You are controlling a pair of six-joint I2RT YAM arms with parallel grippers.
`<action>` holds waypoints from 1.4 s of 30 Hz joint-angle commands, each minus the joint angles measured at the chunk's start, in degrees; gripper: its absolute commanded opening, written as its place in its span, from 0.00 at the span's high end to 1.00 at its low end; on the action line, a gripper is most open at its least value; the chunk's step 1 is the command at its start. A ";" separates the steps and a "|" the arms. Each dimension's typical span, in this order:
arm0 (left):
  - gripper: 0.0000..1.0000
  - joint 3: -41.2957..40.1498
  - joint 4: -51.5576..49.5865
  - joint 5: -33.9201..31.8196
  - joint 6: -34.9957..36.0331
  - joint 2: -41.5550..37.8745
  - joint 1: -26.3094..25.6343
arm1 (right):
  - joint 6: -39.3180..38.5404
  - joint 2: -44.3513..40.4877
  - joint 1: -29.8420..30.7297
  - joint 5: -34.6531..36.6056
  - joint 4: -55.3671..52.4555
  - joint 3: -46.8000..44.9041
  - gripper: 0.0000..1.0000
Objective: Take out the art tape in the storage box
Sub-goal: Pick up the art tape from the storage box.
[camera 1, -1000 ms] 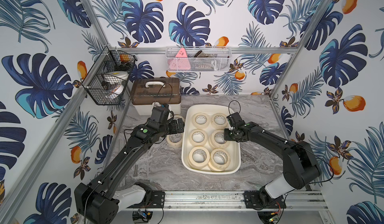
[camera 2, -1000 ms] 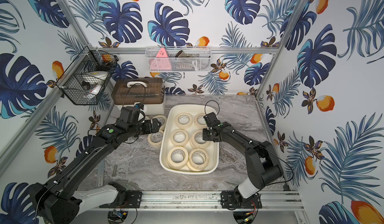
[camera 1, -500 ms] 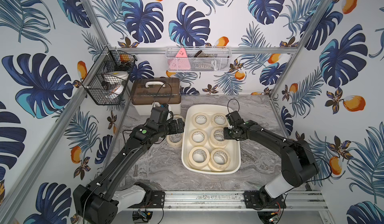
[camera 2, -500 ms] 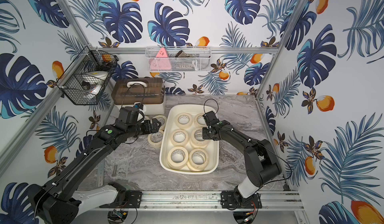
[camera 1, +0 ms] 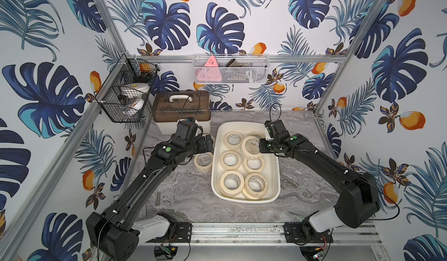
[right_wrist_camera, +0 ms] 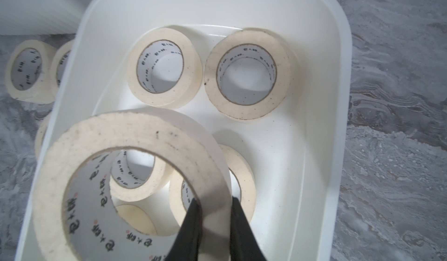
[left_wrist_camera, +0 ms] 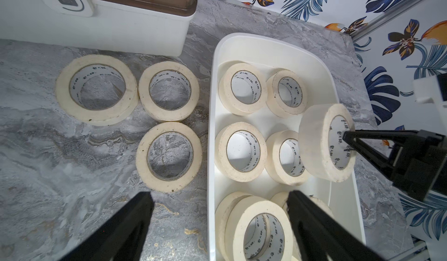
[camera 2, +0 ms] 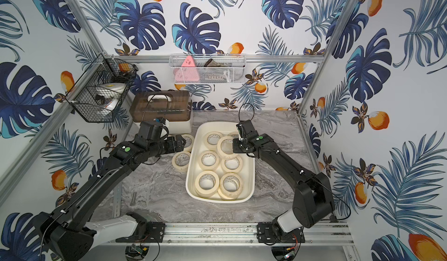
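The cream-white storage box (camera 1: 277, 175) (camera 2: 252, 172) sits mid-table with several rolls of art tape (camera 1: 222, 183) lying flat inside it. My right gripper (camera 1: 260, 146) (right_wrist_camera: 214, 203) is shut on the wall of one roll (camera 1: 251, 138) (right_wrist_camera: 121, 136), one finger inside the core and one outside. That roll hangs tilted above the box's far right part. My left gripper (camera 1: 209, 143) (left_wrist_camera: 219, 196) is open and holds nothing. It hovers over the box's left wall (left_wrist_camera: 211, 126). Three rolls (left_wrist_camera: 141, 155) lie on the table left of the box.
A white case with a brown lid (camera 1: 180, 107) stands behind the loose rolls. A black wire basket (camera 1: 125, 95) hangs on the left frame and a white wire basket (camera 1: 229, 69) on the back wall. A small bolt (camera 1: 157, 198) lies front left.
My right gripper has closed on a roll in the box's right column and raised it, tilted, above the others. The left arm has barely moved.
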 commanded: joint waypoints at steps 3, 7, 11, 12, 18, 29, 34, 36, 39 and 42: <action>0.09 5.61 -5.80 -3.75 4.22 2.22 -2.80 | 1.97 0.50 3.30 0.07 -3.06 5.17 0.99; 0.12 9.47 -8.48 -4.59 6.30 4.19 -5.30 | 2.74 2.12 9.00 1.82 -2.79 8.17 0.99; 0.15 12.25 -10.58 -5.05 8.00 6.30 -7.86 | 3.53 4.81 12.99 2.69 -2.84 11.50 0.99; 0.15 12.65 -11.01 -5.29 8.35 6.77 -8.43 | 3.62 5.60 13.92 2.84 -2.98 12.26 0.99; 0.17 12.83 -12.91 -6.96 9.17 9.08 -10.28 | 3.97 8.66 17.77 3.74 -3.35 16.08 0.99; 0.32 11.40 -14.05 -10.32 9.70 10.90 -10.50 | 4.32 10.52 21.32 4.63 -3.53 18.83 0.99; 0.38 10.44 -13.56 -11.75 9.53 11.40 -10.50 | 4.41 10.77 22.48 4.79 -3.44 19.57 0.99; 0.43 10.02 -13.56 -12.49 9.28 11.73 -10.49 | 4.34 10.88 22.80 4.79 -3.30 19.65 0.98; 0.53 9.39 -13.14 -12.96 9.18 11.82 -10.48 | 4.40 10.99 23.30 4.76 -3.35 19.97 0.98; 0.71 9.33 -12.99 -13.66 8.65 11.80 -10.47 | 4.15 10.91 23.79 4.90 -3.35 20.13 0.95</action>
